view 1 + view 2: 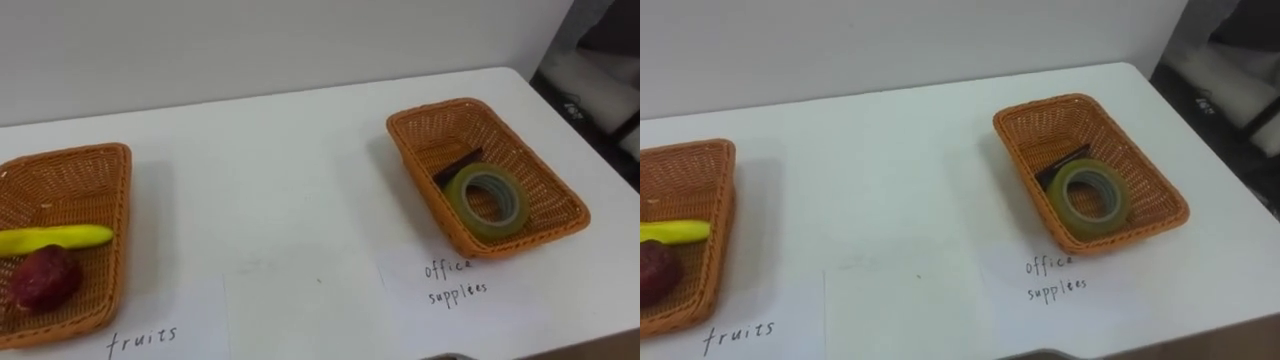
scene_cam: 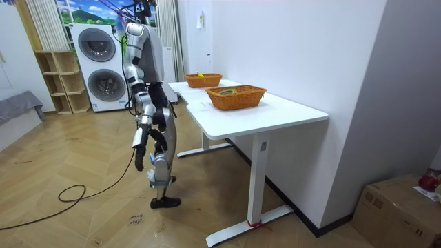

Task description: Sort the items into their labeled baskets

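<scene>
Two categories lie separated: banana (image 1: 55, 239) and red fruit (image 1: 45, 278) in the fruit basket (image 1: 110, 160) at the table's (image 1: 280, 180) left edge, tape roll (image 1: 488, 198) in the office basket (image 1: 560, 200) near its right edge. With sorting apparently complete, the right hand (image 2: 140, 160) hangs below table height; its gripper is open.

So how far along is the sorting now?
Looks finished: banana and red fruit lie in the fruits basket, tape roll and a dark item in the office supplies basket. Nothing seems in hand: the right hand hangs at the robot's side. Nothing unsorted lies on the table.
</scene>
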### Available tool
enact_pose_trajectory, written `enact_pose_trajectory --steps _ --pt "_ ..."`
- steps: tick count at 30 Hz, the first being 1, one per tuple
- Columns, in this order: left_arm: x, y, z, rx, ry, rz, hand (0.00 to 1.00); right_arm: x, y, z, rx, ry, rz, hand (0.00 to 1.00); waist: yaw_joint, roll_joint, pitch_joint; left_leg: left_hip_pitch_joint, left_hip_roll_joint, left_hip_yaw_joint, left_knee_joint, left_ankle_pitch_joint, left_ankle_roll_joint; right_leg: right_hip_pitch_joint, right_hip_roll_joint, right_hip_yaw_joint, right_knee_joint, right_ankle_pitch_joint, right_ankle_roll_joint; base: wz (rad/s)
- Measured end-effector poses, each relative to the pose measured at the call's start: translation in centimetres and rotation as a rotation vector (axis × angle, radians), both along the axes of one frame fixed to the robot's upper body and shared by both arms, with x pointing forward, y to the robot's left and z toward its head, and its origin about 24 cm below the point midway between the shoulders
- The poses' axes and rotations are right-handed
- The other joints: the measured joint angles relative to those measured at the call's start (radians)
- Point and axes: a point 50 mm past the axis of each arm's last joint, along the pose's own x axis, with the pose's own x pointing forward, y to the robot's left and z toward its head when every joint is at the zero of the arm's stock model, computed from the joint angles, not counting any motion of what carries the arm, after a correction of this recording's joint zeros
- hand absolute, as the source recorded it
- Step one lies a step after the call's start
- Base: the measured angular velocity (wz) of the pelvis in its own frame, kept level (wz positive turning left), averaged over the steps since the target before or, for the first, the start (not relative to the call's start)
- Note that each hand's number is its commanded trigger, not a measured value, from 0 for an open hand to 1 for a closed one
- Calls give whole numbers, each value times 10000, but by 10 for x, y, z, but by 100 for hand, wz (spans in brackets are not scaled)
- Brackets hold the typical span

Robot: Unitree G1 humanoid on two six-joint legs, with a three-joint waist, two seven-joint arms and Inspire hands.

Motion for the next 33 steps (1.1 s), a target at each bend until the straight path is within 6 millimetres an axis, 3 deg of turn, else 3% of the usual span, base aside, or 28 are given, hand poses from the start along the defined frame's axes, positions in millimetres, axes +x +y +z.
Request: enact_pose_trajectory --steps 3,8,10,15,20,33 --pt "-2 -3 -1 -192 85 -5 0 -2 12 -10 1076 87 863 0 134 -1 -5 11 1 -33 18 -20 -1 30 -2 -28 12 -19 0 1" --pt "-7 -6 -3 -295 344 -1 0 11 33 -20 2447 299 3996 0 391 -8 -5 8 3 -35 26 -30 -6 57 -3 -63 5 -24 -5 0" --pt "-7 -8 -4 -340 377 -34 0 16 39 -22 2703 441 4958 0 382 -15 -2 24 -3 -80 26 -40 -3 129 -8 -118 -14 -24 -3 6" --pt "-5 -14 -6 -465 480 -470 0 25 49 -25 3119 1069 7364 0 773 40 16 13 -5 -118 33 -67 1 195 -7 -146 -23 -24 -2 2" --pt "-4 -19 -8 -552 599 -806 0 44 61 -27 3187 1308 9598 0 933 163 88 -43 -7 -199 165 -124 3 243 -29 -261 -46 -25 -1 5" --pt "-7 -22 -9 -699 954 -774 0 55 64 -26 3235 1348 10872 0 1315 178 91 -228 -39 -626 407 -206 3 461 -43 -689 -305 -31 10 11"
